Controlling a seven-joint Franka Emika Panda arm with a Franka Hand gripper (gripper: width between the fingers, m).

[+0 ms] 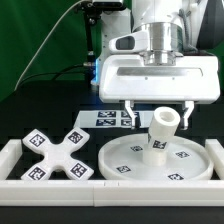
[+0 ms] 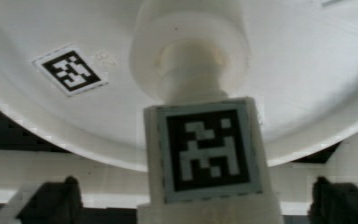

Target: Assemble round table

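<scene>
The large round disc (image 1: 130, 160) lies flat on the table at the exterior view's right, with tags on its face. The short cylindrical leg (image 1: 162, 133) stands on the disc's middle, leaning a little toward the exterior view's right. My gripper (image 1: 159, 117) hangs just above it, open, with one finger on each side of the leg's top and neither touching. In the wrist view the leg (image 2: 202, 150) with its tag fills the centre, the disc (image 2: 87, 45) lies behind it, and the dark fingers (image 2: 51, 203) stand wide apart. The X-shaped cross base (image 1: 58, 155) lies left of the disc.
The marker board (image 1: 106, 118) lies behind the disc. A white rail (image 1: 60, 190) runs along the front edge and another (image 1: 8, 150) along the exterior view's left. A green backdrop and cables are behind the arm.
</scene>
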